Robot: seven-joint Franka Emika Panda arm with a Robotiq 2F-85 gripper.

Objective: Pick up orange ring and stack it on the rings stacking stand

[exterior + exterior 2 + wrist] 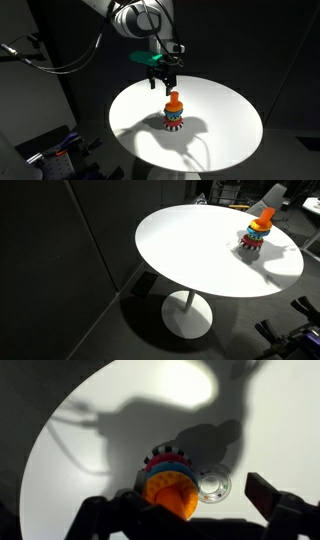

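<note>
Dark fingers [108,518] of the Robotiq gripper [185,502] fill the bottom corners of the wrist view, one on the left and one on the right. The jaws stand spread wide, pinching nothing.

Between them, just beyond, sits the small yellow-orange plastic doughnut ring [168,492]. It is bumpy and dotted, brighter on its lit right side, and its hole is not clear from here. It lies on top of the rings stacking stand [163,461], a small toy whose red, blue and striped rings peep out around the far edge of the orange one. A small pale, glossy round thing [212,485] lies just to the right of the stand; I cannot tell what it is.

In an exterior view the gripper [165,84], with green parts, hangs just above the orange ring [173,99] and clear of it. The ring crowns the stand [173,118], with an orange tip rising out of it. In an exterior view the ring [262,222] appears tilted on the stand [251,242]; whether it is fully seated I cannot tell.

The stand is near the middle of a round white table [225,110], at the far right in an exterior view [190,250]. Shadows [190,150] of arm and toy spread across the tabletop. The table has a single white pedestal foot [188,316] on a dark floor, with a dark wall panel [60,250] to the left.
</note>
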